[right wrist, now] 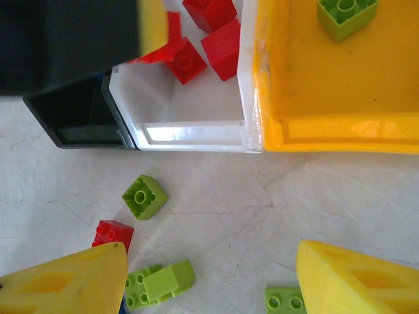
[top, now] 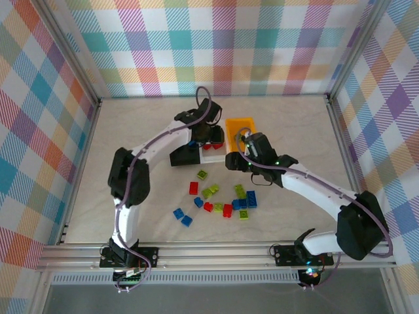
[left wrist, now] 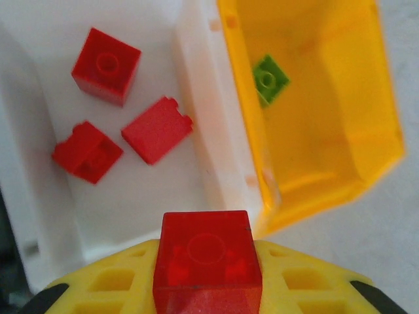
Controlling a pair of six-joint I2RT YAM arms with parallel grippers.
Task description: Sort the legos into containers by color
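**Top external view**
- Left claw point(top: 211, 137): over the white bin point(top: 213, 157), arm casing covering most of that bin.
- Right claw point(top: 236, 157): raised at the white bin's near right corner.
- Orange-yellow bin point(top: 241, 123): joined to the white bin's right side.
- Black bin point(top: 183, 156): joined to the white bin's left side.
- Loose legos point(top: 203, 174): small studded bricks in red, blue and lime, scattered on the near side of the white bin.
- Counter point(top: 301, 124): pale, faintly veined.
- Plaid walls point(top: 196, 46): pastel checks on three sides.

**Left wrist view**
- Left claw point(left wrist: 206, 261): clenched on the gripped red lego point(left wrist: 206, 252), glossy and square, hollow underside with one round tube facing up, above the white bin's point(left wrist: 200, 131) near end.
- Three red legos point(left wrist: 157, 129): lying loose inside the white bin, apart from one another.
- Lime lego point(left wrist: 269, 79): alone in the orange-yellow bin point(left wrist: 366, 98), just right of the white bin's wall.

**Right wrist view**
- Right claw point(right wrist: 213, 252): released, yellow fingers point(right wrist: 65, 281) spread wide with nothing between, over the counter point(right wrist: 262, 190) on the near side of the white bin point(right wrist: 196, 131).
- Blurred dark casing of the left arm point(right wrist: 65, 39): above the white bin's left part and the black bin point(right wrist: 85, 118), blocking part of both.
- Lime four-stud brick point(right wrist: 145, 196), red brick point(right wrist: 112, 234) and lime pair point(right wrist: 160, 282): on the counter, near side of the white bin.
- Orange-yellow bin point(right wrist: 327, 131): right of the white bin, one lime brick inside.
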